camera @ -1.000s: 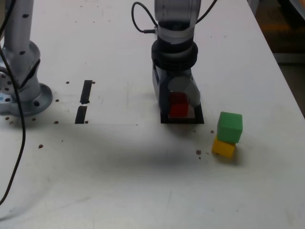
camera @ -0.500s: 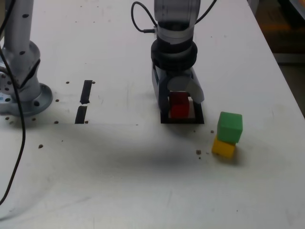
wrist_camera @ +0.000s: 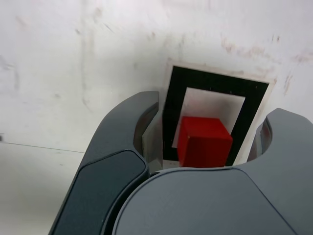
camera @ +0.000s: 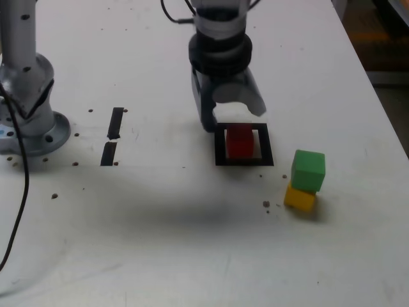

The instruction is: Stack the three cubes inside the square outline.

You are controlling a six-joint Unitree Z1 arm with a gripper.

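Observation:
The red cube [camera: 240, 142] [wrist_camera: 203, 142] rests on the table inside the square outline [camera: 220, 144] [wrist_camera: 172, 112], free of any grip. My gripper [camera: 231, 115] [wrist_camera: 213, 107] hovers just above and behind it, open, its two grey fingers spread wider than the cube and touching nothing. Toward the exterior view's right, outside the outline, the green cube [camera: 308, 169] sits on top of the yellow cube [camera: 299, 198], slightly offset.
Two short black tape strips [camera: 115, 123] lie at the exterior view's left. A second arm's grey base [camera: 29, 121] and a black cable [camera: 19, 192] stand at the far left. Small dark specks dot the white table [camera: 192, 243]; its right edge runs near the cubes.
The gripper has opened off the red cube, then lifted and drawn back, leaving the cube standing in the outline. Green and yellow cubes have not moved.

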